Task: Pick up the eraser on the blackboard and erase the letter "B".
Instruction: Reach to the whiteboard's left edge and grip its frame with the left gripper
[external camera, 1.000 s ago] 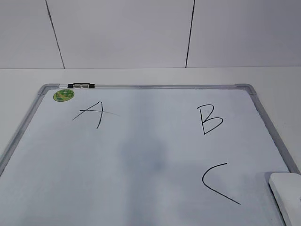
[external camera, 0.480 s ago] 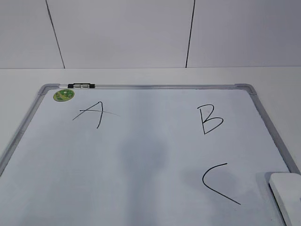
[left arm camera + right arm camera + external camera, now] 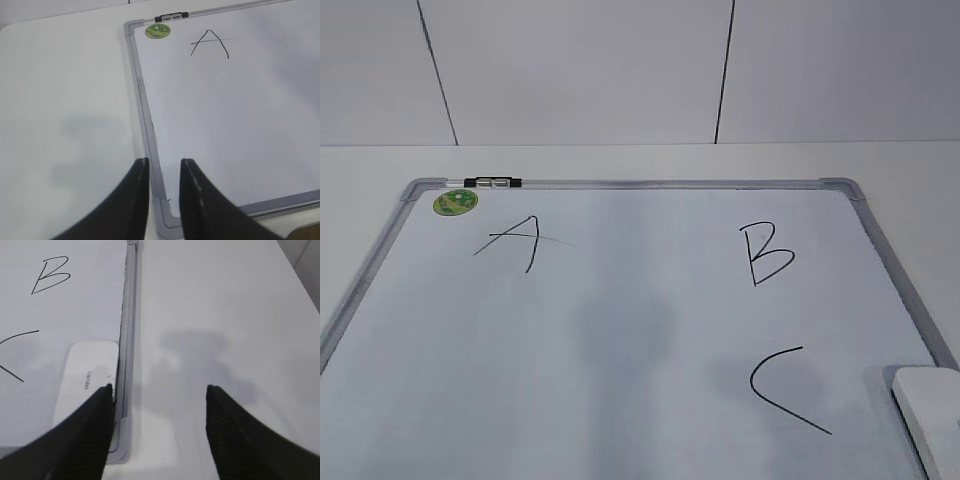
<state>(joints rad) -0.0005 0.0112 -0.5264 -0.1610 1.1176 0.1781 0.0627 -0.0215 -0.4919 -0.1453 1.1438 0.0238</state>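
**Eraser untouched in the board's corner, both grippers empty**

Your eraser (image 3: 89, 385) lies flat on the board (image 3: 620, 340), tucked into its near right corner with one long side against the grey frame. In the exterior view only part of it shows, at the bottom right edge (image 3: 930, 415). The "B" (image 3: 765, 254) is whole, drawn in thin black line on the right half of the board, well beyond the eraser; the "C" (image 3: 785, 388) sits between the two, just left of the eraser.

Your right gripper (image 3: 157, 390) hangs above the frame's right rail with its jaws spread wide and nothing between them — the left finger is over the eraser's near right edge, the right finger out over the bare tabletop (image 3: 215, 300). You cannot tell from this view whether that left finger touches the eraser.

Your left gripper (image 3: 164, 165) is at the opposite side, over the board's left rail near its near corner, jaws almost together with only a narrow gap, holding nothing.

Farther off, the "A" (image 3: 520, 240) occupies the far left of the board, with a round green sticker (image 3: 455, 201) and a small black clip at the top left corner — the clip sitting on the frame.
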